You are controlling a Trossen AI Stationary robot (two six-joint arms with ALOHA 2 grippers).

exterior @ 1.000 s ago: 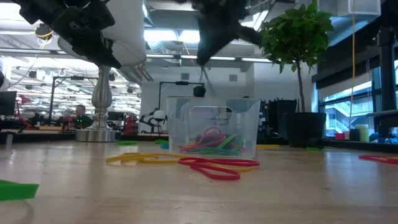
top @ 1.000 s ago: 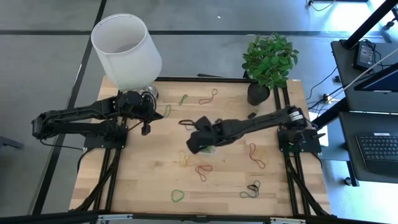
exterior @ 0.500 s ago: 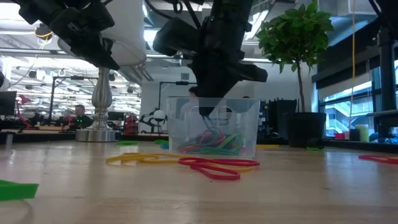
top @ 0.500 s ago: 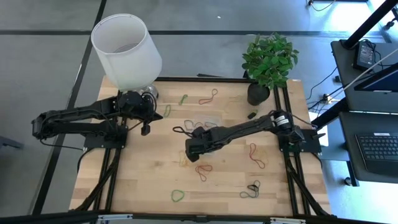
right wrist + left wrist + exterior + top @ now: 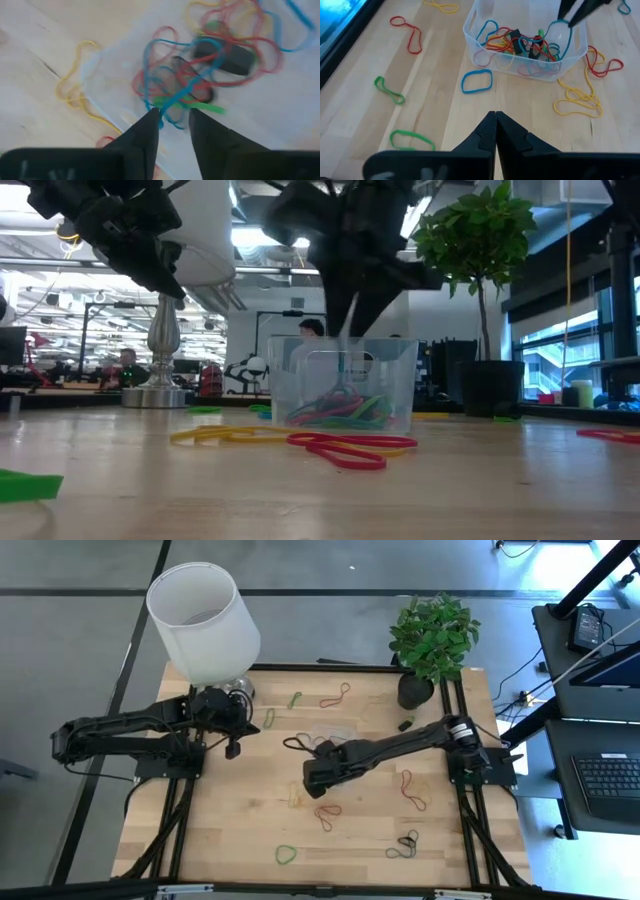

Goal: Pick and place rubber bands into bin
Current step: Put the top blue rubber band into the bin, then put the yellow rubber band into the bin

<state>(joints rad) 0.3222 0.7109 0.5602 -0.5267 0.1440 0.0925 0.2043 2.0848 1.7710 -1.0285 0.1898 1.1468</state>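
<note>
The clear bin [image 5: 525, 50] [image 5: 345, 385] [image 5: 338, 736] sits mid-table with a tangle of rubber bands [image 5: 220, 55] in red, green, blue and black lying in it. My right gripper [image 5: 172, 115] [image 5: 567, 15] [image 5: 315, 778] hangs over the bin, pointing steeply down, its fingers apart. A blue rubber band [image 5: 560, 37] [image 5: 150, 75] dangles from it into the bin. My left gripper [image 5: 495, 117] [image 5: 232, 748] is shut and bare, above the table near the lamp's foot. My right gripper touches the blue band only at one fingertip [image 5: 152, 120], where the band's upper end [image 5: 159, 119] lies against that finger's inner side. The fingers come from above. The band hangs slack below them, its lower part on the pile in the bin.
Loose bands lie around the bin: blue [image 5: 476, 81], yellow [image 5: 295, 797], red [image 5: 327, 812], green [image 5: 286, 854] and a dark bunch [image 5: 405, 845]. A white-shaded lamp [image 5: 200, 620] stands far left, a potted plant [image 5: 430, 640] far right, and a small black block [image 5: 405, 724] beside it.
My right gripper has sunk toward the bin with the blue band hanging from it, tipped more steeply downward and opened. The band's lower part has come to rest among the bands in the bin.
</note>
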